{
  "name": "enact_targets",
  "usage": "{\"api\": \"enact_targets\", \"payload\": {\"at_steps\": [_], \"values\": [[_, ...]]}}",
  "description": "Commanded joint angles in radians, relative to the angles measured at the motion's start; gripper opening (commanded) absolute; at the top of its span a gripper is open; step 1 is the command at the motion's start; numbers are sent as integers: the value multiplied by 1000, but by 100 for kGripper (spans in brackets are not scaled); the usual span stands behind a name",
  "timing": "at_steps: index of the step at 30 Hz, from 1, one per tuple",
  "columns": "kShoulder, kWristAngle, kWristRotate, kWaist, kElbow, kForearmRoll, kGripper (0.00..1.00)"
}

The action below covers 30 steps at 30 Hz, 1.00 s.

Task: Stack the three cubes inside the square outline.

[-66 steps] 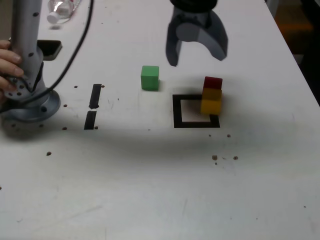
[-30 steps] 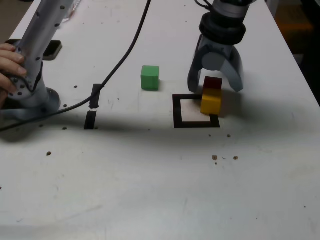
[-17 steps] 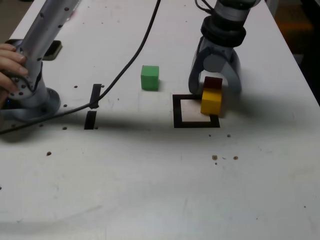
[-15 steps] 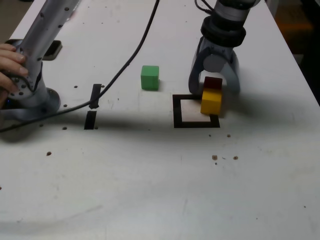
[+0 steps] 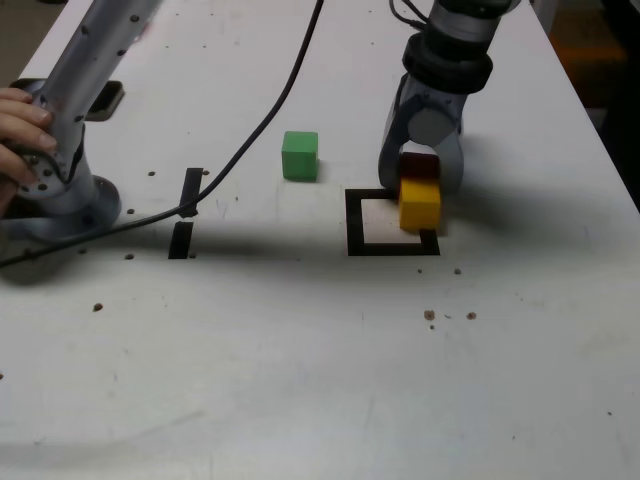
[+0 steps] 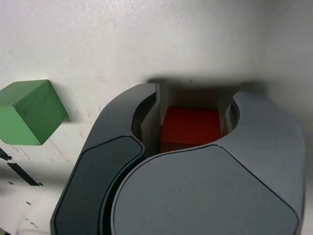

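In the exterior view, end effector (image 5: 421, 188) closed around red cube (image 5: 419, 166), right behind yellow cube (image 5: 420, 205), at black square's (image 5: 355, 222) right side. Green cube (image 5: 300, 157) further from table's (image 5: 250, 380) right edge. Seemingly nothing stacked; all stacking left.

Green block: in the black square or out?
Out: the green block sits apart from the black square, to the exterior view's left.

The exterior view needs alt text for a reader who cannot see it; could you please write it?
Robot jaws close around the red cube, behind the yellow cube on the square outline; the green cube sits apart.
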Motion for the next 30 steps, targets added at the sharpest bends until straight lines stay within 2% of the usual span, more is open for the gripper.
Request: {"api": "enact_targets", "payload": {"at_steps": [1,8,14,20,30], "values": [[-14,12,1,2,-8,-2,23],[-99,71,1,4,-6,10,23],[-178,81,-1,8,35,42,23],[-256,71,-14,6,121,52,23],[-324,14,-53,-36,247,59,23]]}}
